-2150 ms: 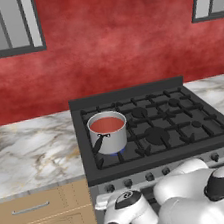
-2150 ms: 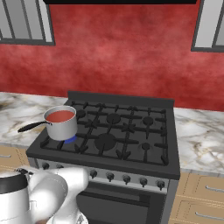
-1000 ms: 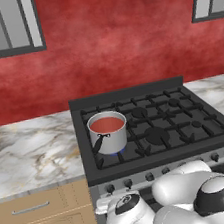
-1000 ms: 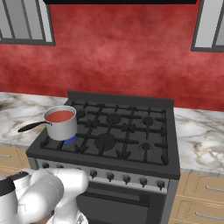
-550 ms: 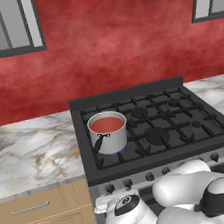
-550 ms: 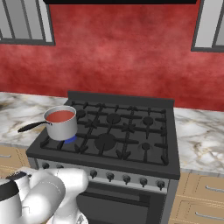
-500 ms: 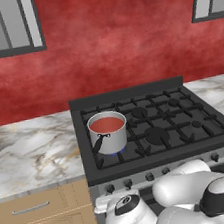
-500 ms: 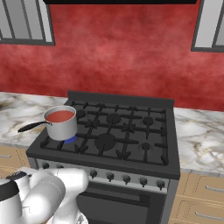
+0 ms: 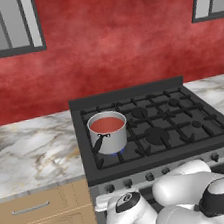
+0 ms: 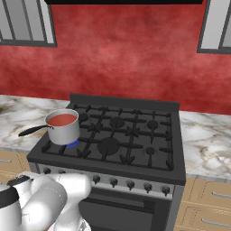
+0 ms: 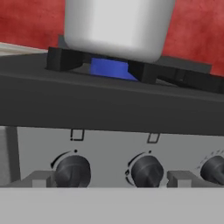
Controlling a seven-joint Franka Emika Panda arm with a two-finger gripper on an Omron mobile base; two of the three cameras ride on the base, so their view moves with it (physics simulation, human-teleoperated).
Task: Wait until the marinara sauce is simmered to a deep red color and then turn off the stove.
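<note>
Gripper [image 11: 111, 179]: in the hand view two grey finger tips [image 11: 40, 178] stand at the lower edge, one at 8 o'clock and one at 4 o'clock, spread wide apart with nothing between them. They are level with the knob row and touch no knob.

Directly ahead of the gripper is the silver front strip [image 11: 113, 144] of the stove [image 9: 156, 128]. Two dark knobs lie between the finger tips: the left knob [image 11: 72, 169] at 7 o'clock and the middle knob [image 11: 147, 169] at 5 o'clock. A third knob [image 11: 214, 168] sits at the right edge, at 4 o'clock.

Above the strip is the black top edge of the stove, and on its grate [image 11: 70, 60] stands the steel saucepan [image 11: 117, 27] at 12 o'clock. A blue flame [image 11: 111, 70] shows under the pan's base.

In the left base view the saucepan sits on the front left burner, at 9 o'clock of the stove top. The marinara sauce [image 9: 106, 124] fills it as a flat orange-red disc. The pan's dark handle [image 10: 32, 130] points out to the left in the right base view, over the stove's edge toward the marble counter [image 9: 29, 156].

The white arm [image 9: 197, 203] is folded low in front of the stove, below the knob row.

Behind the stove is a mottled red wall [image 9: 120, 47], with a grey window [image 9: 1, 26] at 10 o'clock and another at 2 o'clock. Wooden drawers [image 9: 43, 217] run under the counter.
</note>
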